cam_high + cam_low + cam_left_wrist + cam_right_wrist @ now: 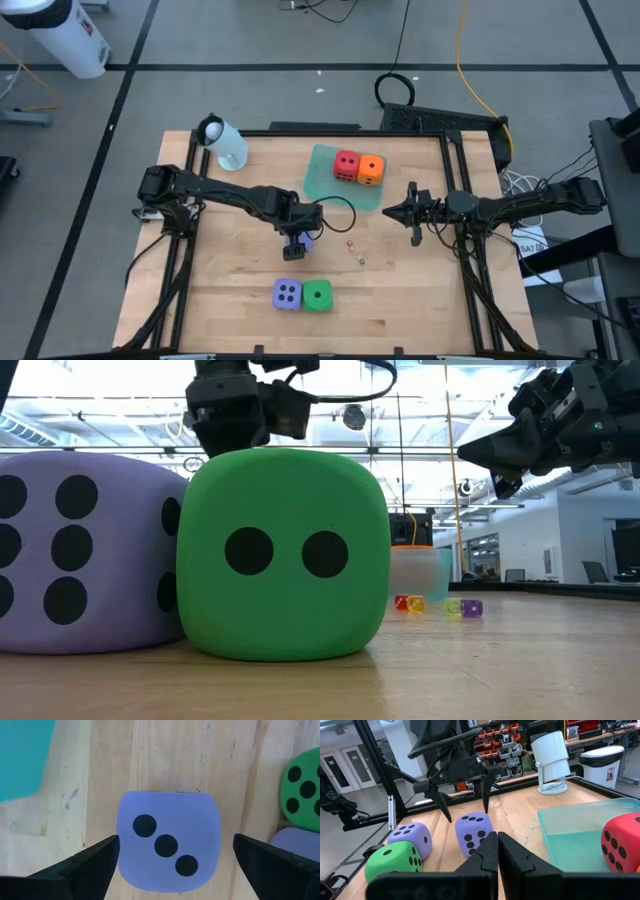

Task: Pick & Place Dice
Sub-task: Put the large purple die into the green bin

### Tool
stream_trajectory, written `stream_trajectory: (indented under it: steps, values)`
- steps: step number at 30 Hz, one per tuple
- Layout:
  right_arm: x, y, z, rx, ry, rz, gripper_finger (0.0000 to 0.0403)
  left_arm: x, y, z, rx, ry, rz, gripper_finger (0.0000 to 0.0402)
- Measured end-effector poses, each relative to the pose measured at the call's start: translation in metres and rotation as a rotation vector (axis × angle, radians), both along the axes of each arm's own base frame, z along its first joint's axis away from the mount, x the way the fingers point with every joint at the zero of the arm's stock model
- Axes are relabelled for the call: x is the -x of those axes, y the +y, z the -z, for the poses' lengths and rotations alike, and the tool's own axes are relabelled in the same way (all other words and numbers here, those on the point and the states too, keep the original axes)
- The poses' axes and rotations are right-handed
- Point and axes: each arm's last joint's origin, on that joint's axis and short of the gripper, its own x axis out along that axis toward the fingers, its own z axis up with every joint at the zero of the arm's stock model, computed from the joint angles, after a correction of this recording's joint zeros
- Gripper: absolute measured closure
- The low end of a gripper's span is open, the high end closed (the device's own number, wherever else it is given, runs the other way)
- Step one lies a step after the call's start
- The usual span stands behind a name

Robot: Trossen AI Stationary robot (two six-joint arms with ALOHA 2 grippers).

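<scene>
A purple die [167, 842] with three pips up rests flat on the wooden table. My left gripper [175, 840] hangs open just above it, pointing down, with one finger over each side of the die [472, 832] and touching nothing. A second purple die [287, 293] and a green die [318, 295] sit side by side near the table's front edge. The red die [347, 165] and the orange die [371, 169] stand on the teal tray [325, 185] at the back. My right gripper [392, 212] waits shut at the right, held level above the table.
A white cylinder on a stand [225, 142] is at the back left corner. Tiny coloured dice [352, 245] lie mid-table, right of my left gripper. A black cable [345, 205] loops from the left arm. Black frame rails [455, 190] border the table.
</scene>
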Motion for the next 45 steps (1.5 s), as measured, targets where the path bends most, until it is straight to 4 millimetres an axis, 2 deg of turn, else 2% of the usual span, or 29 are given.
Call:
stream_trajectory:
  steps: [7, 16, 27, 32, 37, 45]
  values:
    - [0.0, 0.0, 0.0, 0.0, 0.002, -0.001, 0.0403, 0.001, 0.007, 0.0, -0.022, 0.011, 0.001, 0.0002]
    - [0.0, 0.0, 0.001, -0.004, 0.014, 0.0, 0.0403, -0.007, 0.005, 0.018, 0.045, 0.062, 0.03, 0.0002]
    - [0.0, 0.0, 0.002, -0.006, 0.019, 0.0, 0.0403, -0.009, 0.011, 0.026, -0.012, 0.082, 0.034, 0.0002]
    - [0.0, 0.0, 0.002, -0.006, 0.018, -0.001, 0.0403, -0.01, 0.012, 0.017, -0.064, 0.073, 0.036, 0.0002]
    - [0.0, 0.0, 0.002, -0.007, 0.017, -0.001, 0.0403, -0.014, 0.012, -0.002, -0.121, 0.052, 0.058, 0.0002]
    - [0.0, 0.0, 0.002, -0.007, 0.018, -0.001, 0.0403, -0.015, 0.017, -0.006, -0.075, 0.059, 0.073, 0.0002]
